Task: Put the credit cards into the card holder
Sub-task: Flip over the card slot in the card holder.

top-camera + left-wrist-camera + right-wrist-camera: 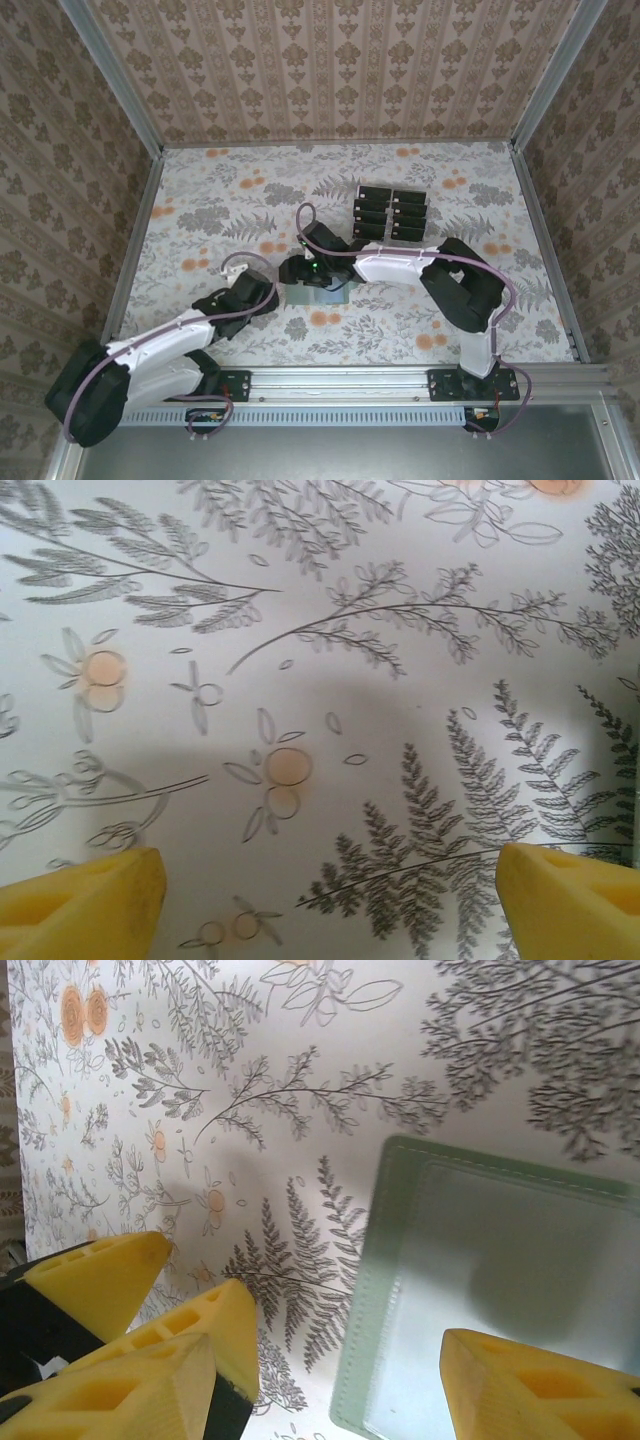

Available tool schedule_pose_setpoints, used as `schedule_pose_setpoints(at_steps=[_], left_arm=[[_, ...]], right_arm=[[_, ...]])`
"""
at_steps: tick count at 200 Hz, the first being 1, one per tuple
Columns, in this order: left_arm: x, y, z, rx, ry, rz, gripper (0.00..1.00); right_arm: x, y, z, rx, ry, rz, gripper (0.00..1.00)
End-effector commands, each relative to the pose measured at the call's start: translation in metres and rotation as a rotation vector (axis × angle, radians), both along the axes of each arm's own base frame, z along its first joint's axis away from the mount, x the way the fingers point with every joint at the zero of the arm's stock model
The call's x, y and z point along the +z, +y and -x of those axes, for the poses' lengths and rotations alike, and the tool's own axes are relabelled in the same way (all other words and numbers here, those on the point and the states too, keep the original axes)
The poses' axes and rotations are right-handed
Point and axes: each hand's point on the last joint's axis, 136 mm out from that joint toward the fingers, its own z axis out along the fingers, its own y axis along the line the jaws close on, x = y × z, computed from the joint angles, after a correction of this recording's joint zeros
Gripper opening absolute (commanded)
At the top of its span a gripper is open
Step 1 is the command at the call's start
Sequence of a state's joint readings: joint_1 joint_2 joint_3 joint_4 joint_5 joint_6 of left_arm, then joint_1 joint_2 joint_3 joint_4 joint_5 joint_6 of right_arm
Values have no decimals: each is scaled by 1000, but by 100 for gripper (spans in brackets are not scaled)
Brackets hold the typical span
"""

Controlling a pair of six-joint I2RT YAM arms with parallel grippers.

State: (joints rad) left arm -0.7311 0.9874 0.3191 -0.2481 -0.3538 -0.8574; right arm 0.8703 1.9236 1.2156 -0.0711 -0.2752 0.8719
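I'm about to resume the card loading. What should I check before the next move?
1. Right gripper open: ok.
2. Card in right gripper: not ok, it holds none.
3. Green wallet lying flat under the right gripper: ok.
4. Black cards lined up in two columns beyond the wallet: ok.
5. Left gripper open and empty: ok.
6. Wallet slot open to take a card: cannot tell.

My right gripper covers part of the card holder at centre frame; in my wrist view its right and lower edges run off frame.
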Motion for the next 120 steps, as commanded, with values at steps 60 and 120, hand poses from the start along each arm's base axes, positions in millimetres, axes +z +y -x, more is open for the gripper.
schedule_pose_setpoints(at_steps=[60,120], left_arm=[[7,8,7,-15,-35,16,87],[25,-16,-9,-105,-58,35,88]], right_arm=[[27,-18,-1,-10,-69,98,64],[12,-95,-5,-86,-79,304,68]])
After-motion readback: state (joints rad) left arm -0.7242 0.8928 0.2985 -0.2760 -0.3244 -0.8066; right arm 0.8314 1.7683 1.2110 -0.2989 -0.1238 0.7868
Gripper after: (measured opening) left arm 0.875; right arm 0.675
